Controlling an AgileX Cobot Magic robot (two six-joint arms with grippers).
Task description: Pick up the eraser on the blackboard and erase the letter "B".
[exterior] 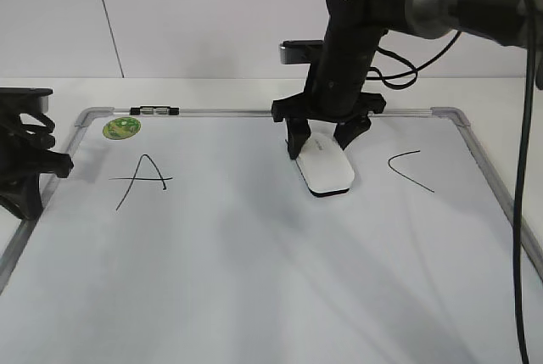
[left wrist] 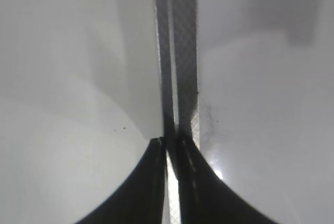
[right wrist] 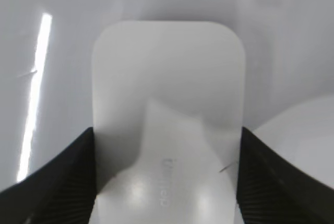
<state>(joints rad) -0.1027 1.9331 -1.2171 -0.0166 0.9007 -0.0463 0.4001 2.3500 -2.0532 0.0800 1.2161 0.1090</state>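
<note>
The white eraser (exterior: pixel 327 169) lies flat on the blackboard (exterior: pixel 254 279), midway between the letter "A" (exterior: pixel 142 179) and the letter "C" (exterior: pixel 409 169). My right gripper (exterior: pixel 322 145) reaches down from above, its two black fingers pressed against the eraser's long sides. In the right wrist view the eraser (right wrist: pixel 167 93) fills the space between the fingers of this gripper (right wrist: pixel 167 182), grey logo up. The letter "B" does not show; it has been wiped off. My left gripper (exterior: pixel 58 164) is shut and empty at the board's left frame (left wrist: pixel 180 51).
A round green sticker (exterior: pixel 121 128) and a small black-and-clear clip (exterior: pixel 155 110) sit on the board's top-left frame. A black cable (exterior: pixel 519 211) hangs at the far right. The left gripper (left wrist: pixel 171 145) rests over the frame rail.
</note>
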